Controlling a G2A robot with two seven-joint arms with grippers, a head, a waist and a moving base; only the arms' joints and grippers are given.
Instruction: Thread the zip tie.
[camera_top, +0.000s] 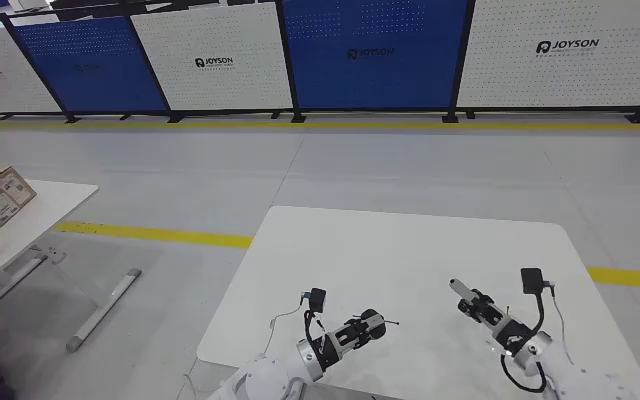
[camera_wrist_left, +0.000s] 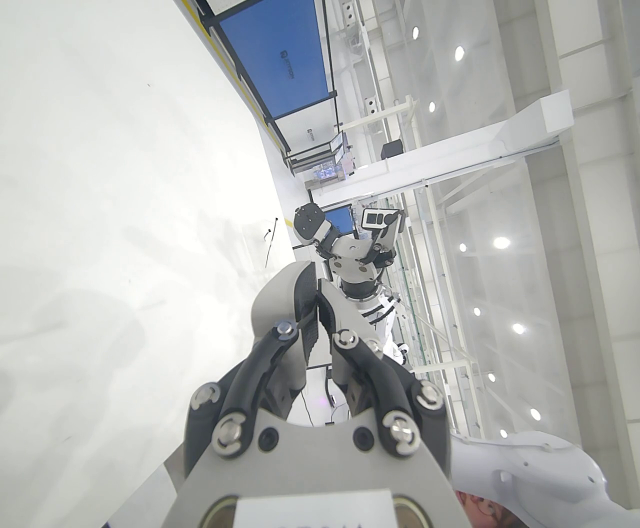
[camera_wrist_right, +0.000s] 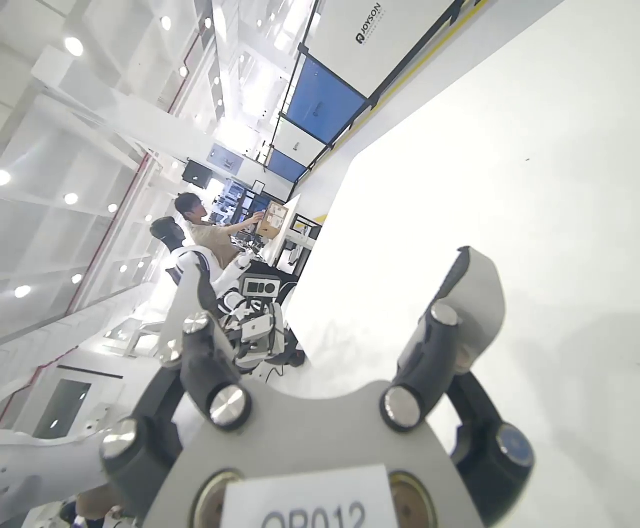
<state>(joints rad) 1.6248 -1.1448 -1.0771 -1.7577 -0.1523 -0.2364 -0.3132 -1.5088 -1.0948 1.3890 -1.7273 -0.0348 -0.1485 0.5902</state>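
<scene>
Left gripper (camera_wrist_left: 315, 290) clamped on zip tie (camera_wrist_left: 270, 245); strap's free end points toward right gripper (camera_wrist_right: 330, 270); that one stands open, well apart.

Your left gripper (camera_wrist_left: 312, 295) hovers over the table's (camera_top: 400, 250) near edge, pinched on the zip tie (camera_wrist_left: 302, 321); your right gripper (camera_wrist_right: 330, 270), beside it, gapes wide.

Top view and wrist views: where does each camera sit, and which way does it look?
Top view: above the arms, looking down at the white table; both arms show.
Left wrist view: on the left arm, looking along the left gripper, shut on the zip tie, toward the right arm.
Right wrist view: on the right arm, looking past the open right gripper across the table.
Shared: each wrist view shows the other arm.
</scene>
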